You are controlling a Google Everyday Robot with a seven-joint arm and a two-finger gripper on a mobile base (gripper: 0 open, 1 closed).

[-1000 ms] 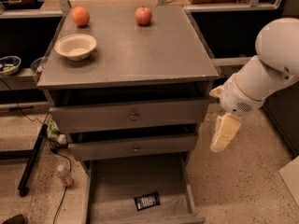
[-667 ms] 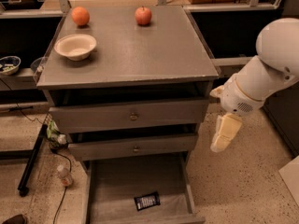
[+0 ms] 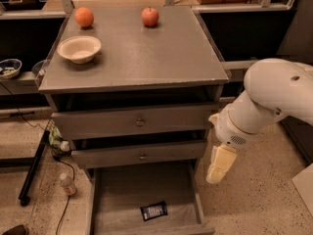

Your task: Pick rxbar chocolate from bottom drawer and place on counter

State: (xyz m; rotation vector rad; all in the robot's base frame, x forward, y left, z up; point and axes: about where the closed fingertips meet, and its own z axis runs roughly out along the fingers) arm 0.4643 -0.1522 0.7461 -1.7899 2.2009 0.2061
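Lowered slightly: fingers [image 3: 220, 164] outside bottom drawer [image 3: 132, 190] right wall, holding nothing, opening cannot tell. rxbar chocolate [image 3: 154, 211] lies below-left, long axis roughly across drawer.

Arm [image 3: 274, 94]: lower than 1.0 s and 0.7 s ago. All the movement comes after the 0.7 s picture. The rounded white housing, earlier beside the bench [image 3: 146, 58] surface at the right edge of view, is now beside the bench's front edge and the top drawer [image 3: 98, 124], and sits slightly further left.

Gripper [image 3: 217, 166]: down and slightly left, in toward the cabinet. Earlier it hung level with the top drawer front and the gap beneath it. Now it hangs level with the middle drawer [image 3: 107, 158] front and the opening below. Its lower tip is near the right wall of the bottom drawer [image 3: 198, 199], outside the tray.
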